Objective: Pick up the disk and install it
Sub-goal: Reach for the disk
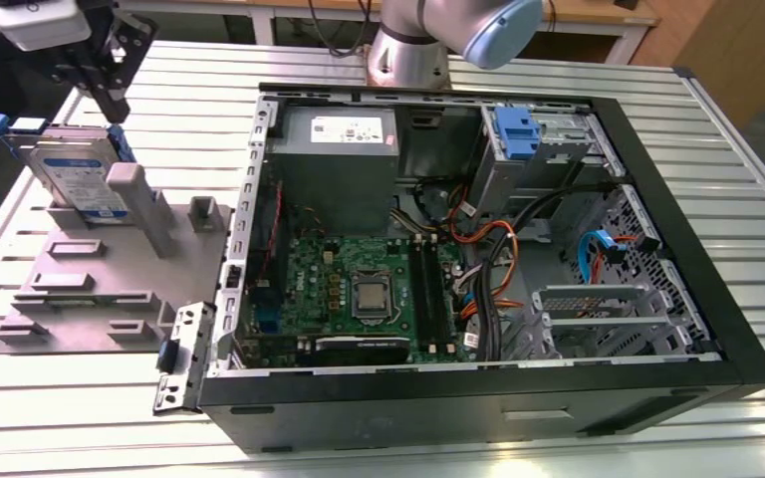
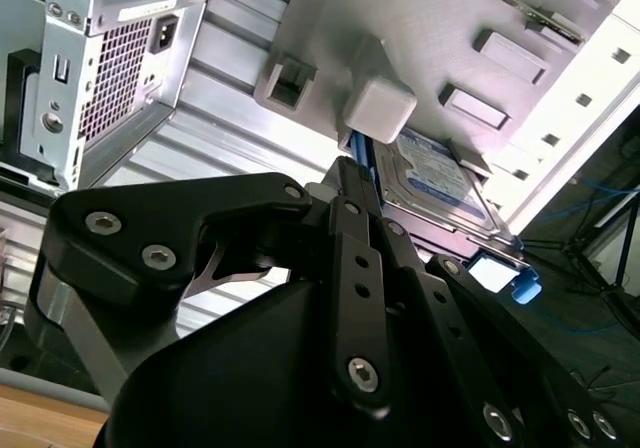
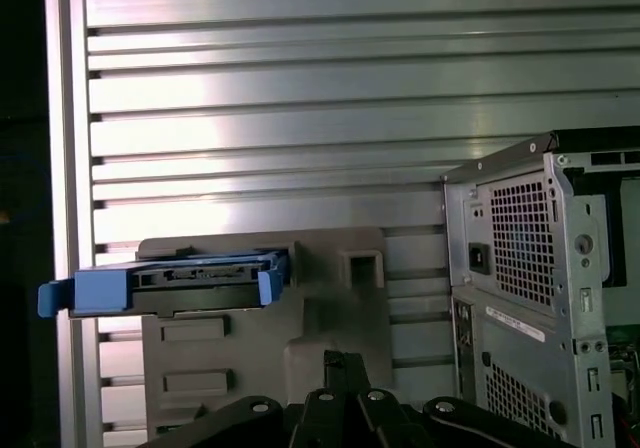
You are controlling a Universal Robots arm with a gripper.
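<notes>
The end effector, closed tight and empty, hangs just above the raised end of the disk, which leans lengthwise against the grey holder.

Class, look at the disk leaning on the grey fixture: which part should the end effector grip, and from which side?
Probably the disk by its raised upper end, across its flat faces, from above: it leans on the grey fixture, that end free between blue rails.

The silver disk wears a white-and-blue label and blue rails; the stand is grey, the motherboard green.
</notes>
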